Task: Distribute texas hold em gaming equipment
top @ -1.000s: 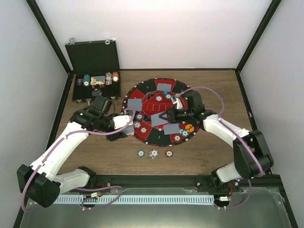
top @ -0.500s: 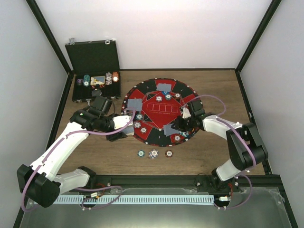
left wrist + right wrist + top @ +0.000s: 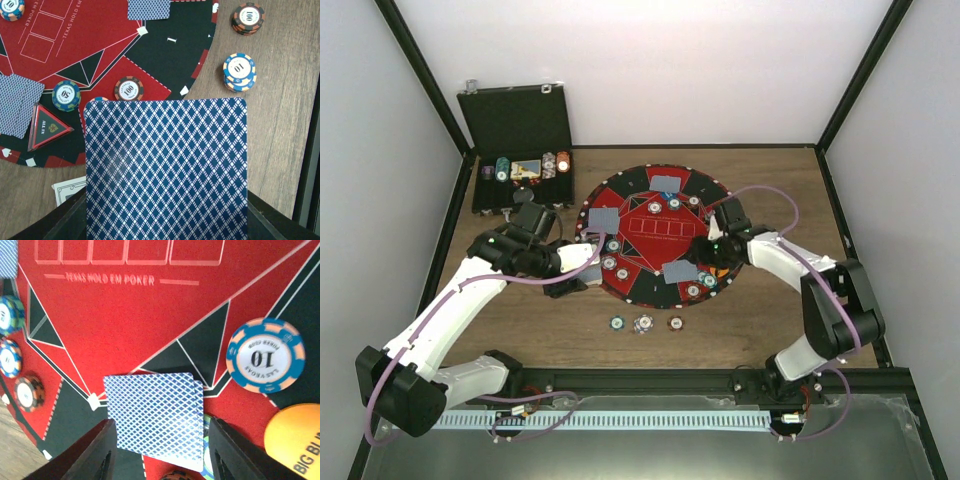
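Observation:
A blue-backed playing card (image 3: 166, 170) fills the left wrist view, and my left gripper (image 3: 167, 222) is shut on it at the near left rim of the round mat (image 3: 655, 205). In the top view that gripper (image 3: 588, 262) hovers by the mat's edge. My right gripper (image 3: 160, 455) stands open over the mat's near right sector, its fingers either side of two overlapping cards (image 3: 155, 417) lying face down. A blue 10 chip (image 3: 265, 355) and an orange Big Blind disc (image 3: 295, 440) lie right of them.
More cards (image 3: 604, 219) (image 3: 666, 183) and chips (image 3: 128, 89) (image 3: 66, 95) lie around the mat, plus a triangular All In marker (image 3: 47, 127). Three chip stacks (image 3: 644, 323) sit on the wood before the mat. The open black case (image 3: 517, 150) stands back left.
My right gripper carried a card from the mat's middle to the near right sector and opened, leaving it on the card there. The left arm has stayed still.

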